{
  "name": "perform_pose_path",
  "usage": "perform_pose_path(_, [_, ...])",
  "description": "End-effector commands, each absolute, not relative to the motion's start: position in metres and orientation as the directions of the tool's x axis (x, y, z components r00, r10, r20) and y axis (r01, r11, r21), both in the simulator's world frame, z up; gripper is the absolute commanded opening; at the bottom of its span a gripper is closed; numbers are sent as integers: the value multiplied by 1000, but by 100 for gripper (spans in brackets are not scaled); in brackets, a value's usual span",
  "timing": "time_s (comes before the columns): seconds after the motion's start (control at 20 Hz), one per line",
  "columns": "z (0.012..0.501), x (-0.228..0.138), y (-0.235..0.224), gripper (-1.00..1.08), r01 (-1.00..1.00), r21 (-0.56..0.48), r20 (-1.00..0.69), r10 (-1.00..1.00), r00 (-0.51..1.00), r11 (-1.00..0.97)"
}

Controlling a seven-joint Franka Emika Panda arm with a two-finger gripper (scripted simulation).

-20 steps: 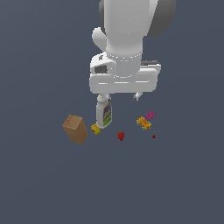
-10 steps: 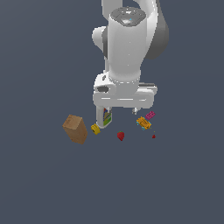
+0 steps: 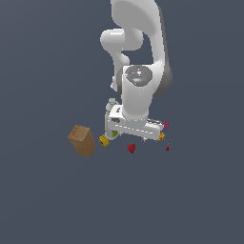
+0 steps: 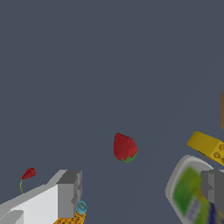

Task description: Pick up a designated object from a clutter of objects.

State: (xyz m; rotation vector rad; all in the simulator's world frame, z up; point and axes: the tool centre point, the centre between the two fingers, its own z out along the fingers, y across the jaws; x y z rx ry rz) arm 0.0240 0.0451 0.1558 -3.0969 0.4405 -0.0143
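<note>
— Lower now than a second ago: the arm has dropped until the gripper [image 3: 135,135] hangs just over the clutter, and it now covers most of the white bottle [image 3: 111,106], which stood in plain sight before.

— And the strawberry [image 3: 131,148]?

— Lying free on the floor, at about six o'clock from the hand in the exterior view, between the yellow block [image 3: 104,140] at its nine o'clock and the small dark-red speck [image 3: 167,148] at its three o'clock. Nothing touches it. In the wrist view the strawberry [image 4: 124,147] sits between the two fingertips [image 4: 70,192] but beyond them, not yet between the pads.

— Jaws?

— Spread wide and holding nothing.

— What could spoil it?

— Crowding, I'd judge. One finger rides right by the bottle [image 4: 190,197], the other by the orange brick [image 4: 72,218]. If the hand comes straight down from here, a finger could clip the bottle and tip it, or shove the brick, and either might roll the berry away. The berry is round and tapered, so a pinch off its middle may squirt it out. The brown box [image 3: 82,140] stands well apart, so there is no threat there.
</note>
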Motion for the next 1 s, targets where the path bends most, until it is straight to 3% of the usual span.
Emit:
perform_pose_path(0.0, [131,20,46,100,-323,-11,6,-323,946,-946])
perform_pose_path(0.4, [83,9,49,100,-406,-2,1,-406,914,-914])
perform_pose_path(0.95, [69,5,49,100,-421,0,-1,-421,907,-907])
